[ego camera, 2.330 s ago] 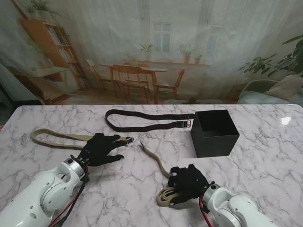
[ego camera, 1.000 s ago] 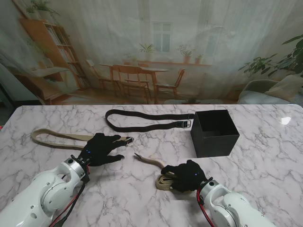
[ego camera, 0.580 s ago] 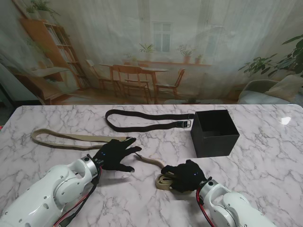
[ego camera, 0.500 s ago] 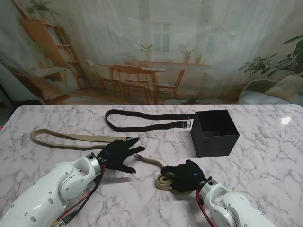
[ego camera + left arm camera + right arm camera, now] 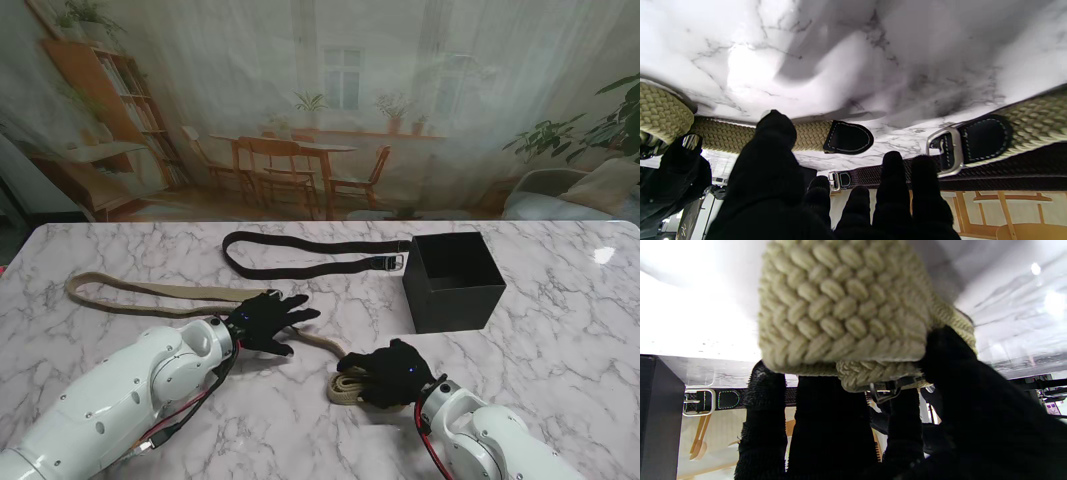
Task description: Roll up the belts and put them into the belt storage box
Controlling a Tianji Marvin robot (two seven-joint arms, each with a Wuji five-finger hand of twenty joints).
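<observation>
The right hand (image 5: 392,372) is closed on a partly rolled tan belt (image 5: 349,386) near the counter's (image 5: 560,300) near edge. The roll is seen pinched between thumb and fingers (image 5: 826,420) in the right wrist view. The left hand (image 5: 268,318) is spread, fingers apart, holding nothing, just over the belt's loose tail (image 5: 813,135). A black belt (image 5: 300,257) is laid farther away, left of the box (image 5: 455,282). The box is positioned upright, right of centre.
</observation>
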